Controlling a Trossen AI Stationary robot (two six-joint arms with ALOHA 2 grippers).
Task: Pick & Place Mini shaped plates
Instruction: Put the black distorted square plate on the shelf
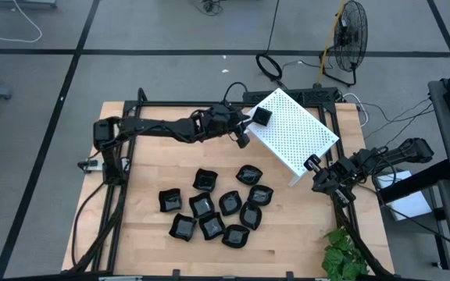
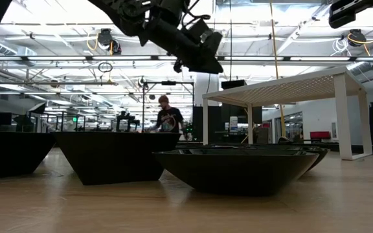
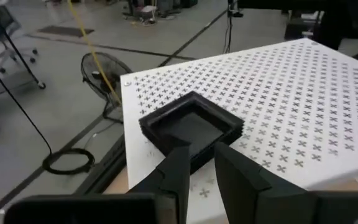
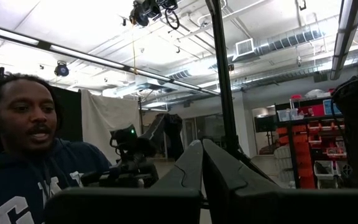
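Several glossy black mini plates [image 1: 217,207] lie in a cluster on the wooden table [image 1: 139,234], seen close up in the low view [image 2: 238,169]. My left gripper [image 1: 256,120] reaches over the far left corner of the white perforated rack [image 1: 297,134] and is part open and empty, just off a square black plate [image 3: 191,124]. The rack stands on its legs at the table's far right. My right gripper [image 1: 316,168] waits, shut and with nothing in it, at the table's right side beside the rack, pointing up into the room [image 4: 202,149]. My left gripper is just off the square plate's near corner [image 3: 197,152], with a finger on either side of that corner. The fingers [image 3: 179,168] come nearly level from the table's left. The plate sits about level, top up, on the rack's perforated top.
A green plant [image 1: 342,257] sits at the table's near right corner. A black frame [image 1: 116,156] runs along the table's left and far edges. A fan [image 1: 348,35] and cables lie on the floor beyond. A person [image 4: 23,162] shows in the right wrist view.
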